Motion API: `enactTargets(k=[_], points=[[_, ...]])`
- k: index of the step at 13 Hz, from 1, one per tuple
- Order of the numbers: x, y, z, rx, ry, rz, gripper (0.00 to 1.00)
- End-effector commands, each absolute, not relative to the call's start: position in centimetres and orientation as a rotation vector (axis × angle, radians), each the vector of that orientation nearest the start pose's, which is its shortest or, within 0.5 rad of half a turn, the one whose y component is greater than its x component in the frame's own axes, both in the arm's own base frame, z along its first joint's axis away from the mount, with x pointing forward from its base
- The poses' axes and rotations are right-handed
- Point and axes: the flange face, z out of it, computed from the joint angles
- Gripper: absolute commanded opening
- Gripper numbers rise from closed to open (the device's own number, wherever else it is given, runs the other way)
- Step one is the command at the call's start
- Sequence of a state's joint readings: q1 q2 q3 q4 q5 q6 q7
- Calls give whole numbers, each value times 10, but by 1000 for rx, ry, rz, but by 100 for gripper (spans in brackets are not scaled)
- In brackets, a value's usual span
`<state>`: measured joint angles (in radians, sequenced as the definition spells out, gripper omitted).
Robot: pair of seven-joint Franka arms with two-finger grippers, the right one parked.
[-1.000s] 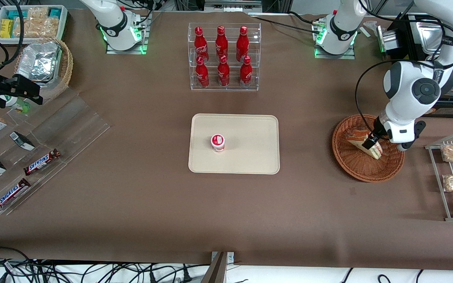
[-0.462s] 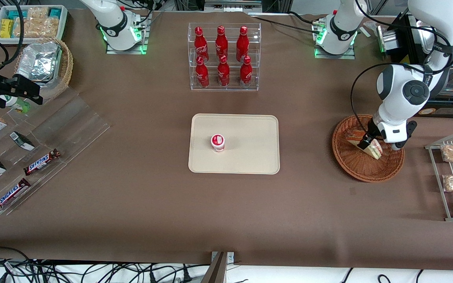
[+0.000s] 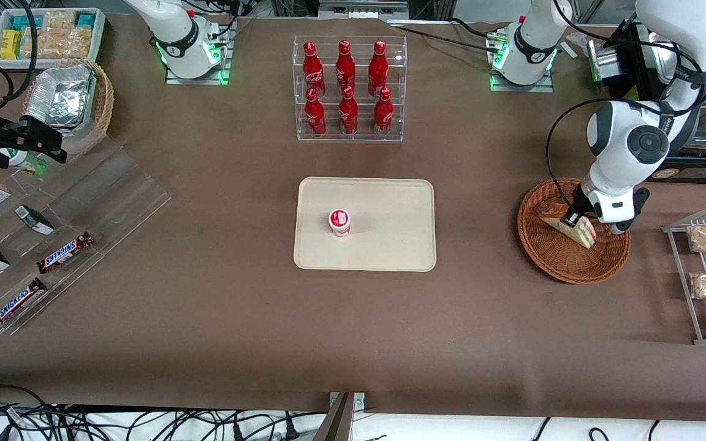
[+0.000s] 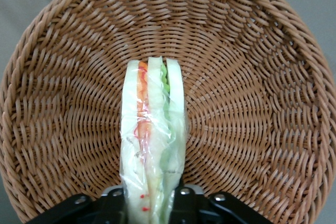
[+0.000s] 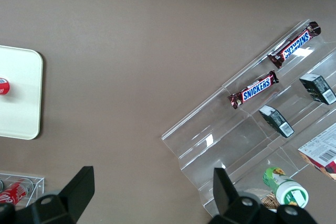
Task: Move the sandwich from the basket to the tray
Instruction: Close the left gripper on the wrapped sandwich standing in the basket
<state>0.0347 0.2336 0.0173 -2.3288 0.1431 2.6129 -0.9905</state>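
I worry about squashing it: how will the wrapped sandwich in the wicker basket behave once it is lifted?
The sandwich looks soft: pale bread and loose filling under thin clear wrap, so a hard squeeze would likely crush it. The glossy film may slip. The gripper is shut on one end, in the basket, so the free end might sag.

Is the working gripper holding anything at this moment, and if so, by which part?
Yes. The gripper, over the basket, is closed on the sandwich, pinching its wrapped bread faces at one end; the rest points away.
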Motion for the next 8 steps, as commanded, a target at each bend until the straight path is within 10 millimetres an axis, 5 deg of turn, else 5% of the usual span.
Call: enactTargets(k=[1,8], points=[[531,22,279,-2760,-1345,-141,0],[580,-21,415,-2792,-1152,25,0]])
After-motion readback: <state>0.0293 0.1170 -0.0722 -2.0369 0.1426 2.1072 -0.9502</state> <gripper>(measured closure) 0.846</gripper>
